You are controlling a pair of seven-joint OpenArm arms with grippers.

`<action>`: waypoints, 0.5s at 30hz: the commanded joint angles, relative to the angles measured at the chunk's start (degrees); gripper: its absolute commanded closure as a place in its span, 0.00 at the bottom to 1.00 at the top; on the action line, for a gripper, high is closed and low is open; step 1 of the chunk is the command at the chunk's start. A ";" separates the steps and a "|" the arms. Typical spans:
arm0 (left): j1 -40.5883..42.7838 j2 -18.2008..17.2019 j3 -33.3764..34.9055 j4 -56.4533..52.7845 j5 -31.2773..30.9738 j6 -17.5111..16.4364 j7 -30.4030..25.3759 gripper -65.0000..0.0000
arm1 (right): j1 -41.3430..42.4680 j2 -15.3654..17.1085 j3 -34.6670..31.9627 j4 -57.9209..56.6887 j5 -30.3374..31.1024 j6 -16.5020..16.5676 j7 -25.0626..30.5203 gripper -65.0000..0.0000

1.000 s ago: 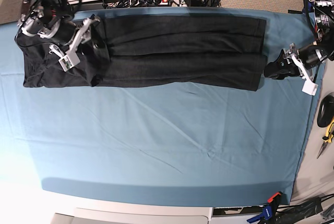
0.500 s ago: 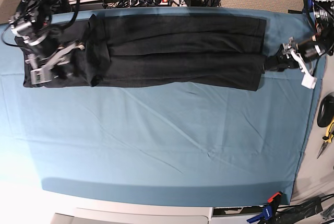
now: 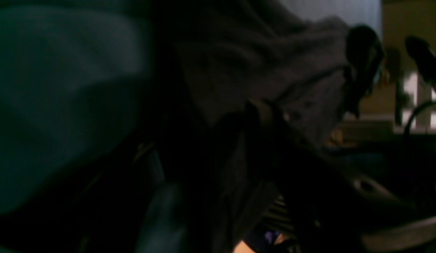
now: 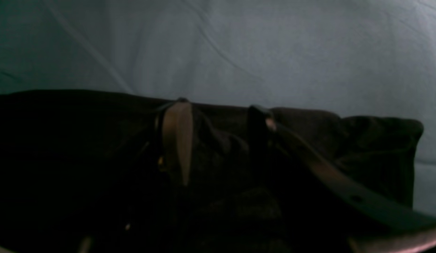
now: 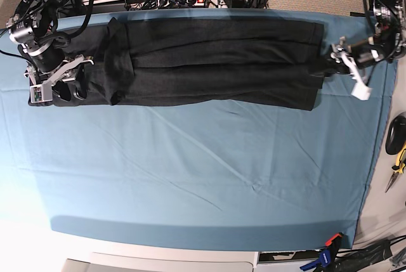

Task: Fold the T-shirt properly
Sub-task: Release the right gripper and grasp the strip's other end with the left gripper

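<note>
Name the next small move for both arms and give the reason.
Probably move the left gripper in to the cloth and close it, while the right gripper holds still: the T-shirt lies as a long band, the left gripper sits at one end, the right gripper at the other, both part open above the fabric.

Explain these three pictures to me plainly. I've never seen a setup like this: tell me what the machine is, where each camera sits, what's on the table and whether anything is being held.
This is a robot with two arms, each ending in a two-fingered gripper. The base picture looks down from overhead. A black T-shirt, folded into a long band, lies on a blue table cloth.

The other two pictures come from cameras on the wrists, so they are close-up and dark. The right gripper is at the shirt's left end in the overhead view; its wrist camera shows its fingers well above black fabric. The left gripper is at the opposite end, with shirt fabric bunched before its camera.

Neither gripper pinches the cloth.
</note>
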 commanded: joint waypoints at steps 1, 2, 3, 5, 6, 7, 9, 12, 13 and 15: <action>-0.15 -0.72 0.74 0.68 0.70 0.02 0.48 0.54 | 0.35 0.83 0.22 0.83 0.98 0.06 1.60 0.60; -0.15 -0.42 1.49 0.68 0.98 0.02 0.15 0.54 | 0.35 0.83 0.22 0.83 0.96 0.06 1.57 0.60; -0.17 0.00 1.97 0.68 1.09 0.02 0.15 0.54 | 0.35 0.81 0.22 0.83 0.98 0.06 1.57 0.60; -0.15 0.83 2.86 0.68 1.07 0.04 0.15 0.54 | 0.33 0.83 0.22 0.83 0.98 0.06 1.57 0.60; -0.15 1.25 3.30 0.68 1.07 0.02 0.15 0.54 | 0.35 0.81 0.22 0.83 0.98 0.06 1.57 0.60; -0.17 1.68 3.74 0.68 1.05 0.02 0.13 0.54 | 0.35 0.83 0.22 0.83 0.98 0.06 1.57 0.60; -0.20 2.51 4.22 0.68 1.05 0.02 0.15 0.54 | 0.35 0.83 0.22 0.83 0.98 0.06 1.60 0.60; -0.28 3.10 4.22 0.68 1.01 -0.02 -0.04 0.55 | 0.33 0.83 0.22 0.83 0.96 0.06 1.57 0.60; -0.31 3.02 4.20 0.68 1.01 -0.04 -0.33 0.58 | 0.35 0.83 0.22 0.83 0.83 0.06 1.57 0.60; -0.31 2.89 4.15 0.68 1.01 -0.96 -0.35 0.70 | 0.35 0.83 0.24 0.83 -0.61 0.06 1.75 0.60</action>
